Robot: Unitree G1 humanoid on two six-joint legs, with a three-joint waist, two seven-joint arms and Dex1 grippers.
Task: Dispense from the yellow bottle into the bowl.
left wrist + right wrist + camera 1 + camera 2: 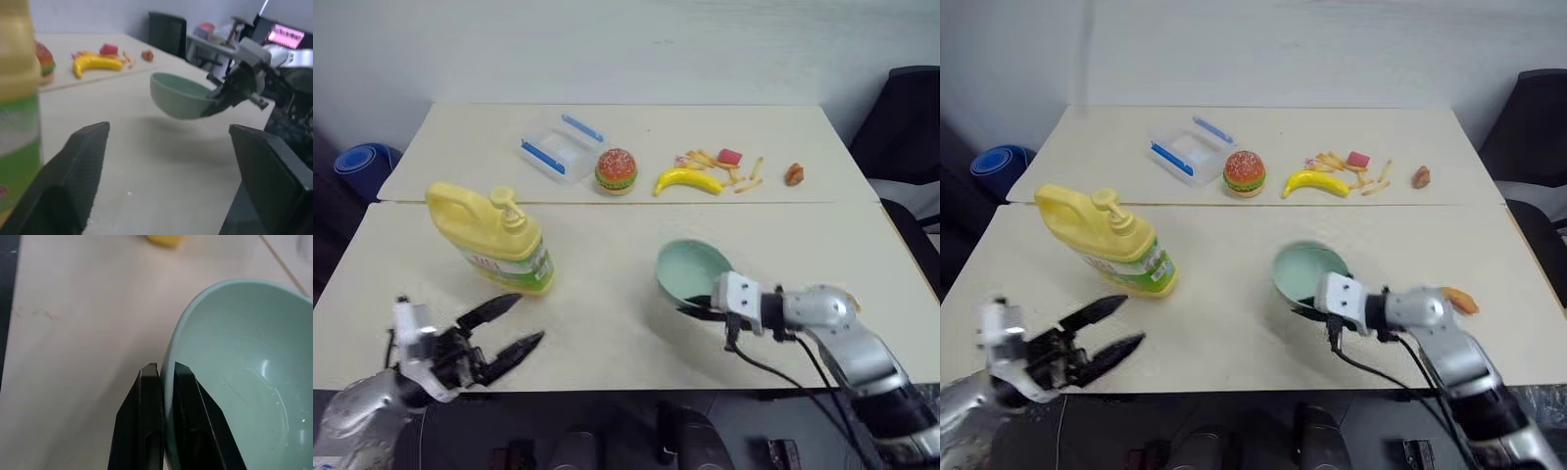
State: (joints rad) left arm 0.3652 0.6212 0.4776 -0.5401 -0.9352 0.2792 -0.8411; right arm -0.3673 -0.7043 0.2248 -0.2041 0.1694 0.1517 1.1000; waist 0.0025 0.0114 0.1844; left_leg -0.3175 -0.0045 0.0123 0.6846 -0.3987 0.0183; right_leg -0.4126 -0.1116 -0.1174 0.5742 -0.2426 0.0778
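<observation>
**Right claw pinches bowl rim, left claw spread**

Head view: right gripper (705, 305) clamps bowl (690, 269) near rim; left gripper (517, 323) spread, empty, yellow bottle (494, 238) just beyond its tips.
Left wrist: fingers (78, 171) wide apart, bowl tilted off table (146, 161), banana (95, 63) behind.
Right wrist: fingers (146, 421) straddle rim.

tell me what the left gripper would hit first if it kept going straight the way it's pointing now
Probably the bowl, which the right gripper holds by the rim, lifted off the table. The left gripper stands open and aims between it and the yellow bottle; depth is unclear, so it might pass just beside the bowl.
</observation>
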